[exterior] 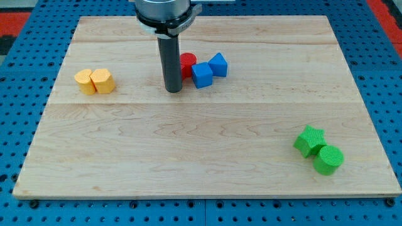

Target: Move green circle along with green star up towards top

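Note:
The green star (309, 140) lies near the board's right edge, low in the view. The green circle (328, 159) touches it just below and to the right. My tip (173, 90) rests on the board left of centre in the upper half, far to the upper left of both green blocks. It stands just left of a red block (188, 64) and a blue block (201, 75).
A second blue block (218, 64) sits right of the first, touching it. Two yellow-orange blocks (85, 81) (103, 81) sit side by side at the left. The wooden board (207, 169) lies on a blue pegboard surface (12, 88).

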